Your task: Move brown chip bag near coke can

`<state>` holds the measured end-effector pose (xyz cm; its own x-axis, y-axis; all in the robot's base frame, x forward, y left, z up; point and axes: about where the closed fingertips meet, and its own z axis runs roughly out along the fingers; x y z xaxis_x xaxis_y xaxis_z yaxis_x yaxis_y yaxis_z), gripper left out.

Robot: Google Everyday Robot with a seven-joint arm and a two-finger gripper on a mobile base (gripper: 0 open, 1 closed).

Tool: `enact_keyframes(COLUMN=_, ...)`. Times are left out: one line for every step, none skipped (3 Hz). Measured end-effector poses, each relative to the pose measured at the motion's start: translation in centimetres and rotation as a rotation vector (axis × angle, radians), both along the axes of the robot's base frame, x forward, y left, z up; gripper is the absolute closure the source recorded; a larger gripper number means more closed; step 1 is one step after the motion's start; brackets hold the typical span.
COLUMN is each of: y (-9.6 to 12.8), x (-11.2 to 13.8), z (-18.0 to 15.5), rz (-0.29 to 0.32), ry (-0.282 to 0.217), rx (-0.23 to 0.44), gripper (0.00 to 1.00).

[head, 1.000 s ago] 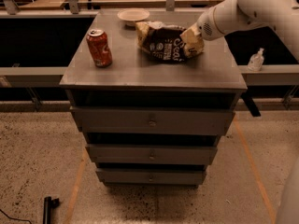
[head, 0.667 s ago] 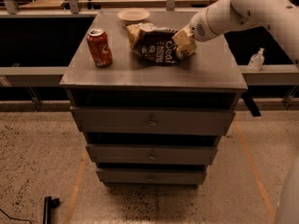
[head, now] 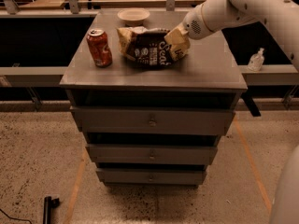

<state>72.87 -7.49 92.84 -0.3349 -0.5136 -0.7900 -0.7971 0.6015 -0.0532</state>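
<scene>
The brown chip bag [head: 152, 48] is dark brown with tan ends and white lettering. It sits in the middle of the grey cabinet top [head: 205, 69]. The coke can [head: 99, 48] is red with a silver top and stands upright at the left, a short gap from the bag's left end. My gripper [head: 180, 35] comes in from the upper right on the white arm and is at the bag's right tan end, which hides the fingertips.
A small white bowl [head: 133, 16] sits at the back of the cabinet top behind the bag. The cabinet has three drawers [head: 152, 121] below. A small clear bottle [head: 256, 60] stands on a ledge to the right.
The arm has drawn the bag leftward across the top, so its left end now lies closer to the can. The can and bowl have not moved.
</scene>
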Motion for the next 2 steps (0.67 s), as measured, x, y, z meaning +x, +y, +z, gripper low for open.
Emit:
enact_keyframes(y=0.69, x=-0.24, z=0.24, rz=0.013, ry=0.005, rx=0.011, gripper=0.06)
enact_keyframes(y=1.07, x=-0.41, z=0.30, rz=0.013, ry=0.010, rx=0.024, gripper=0.00)
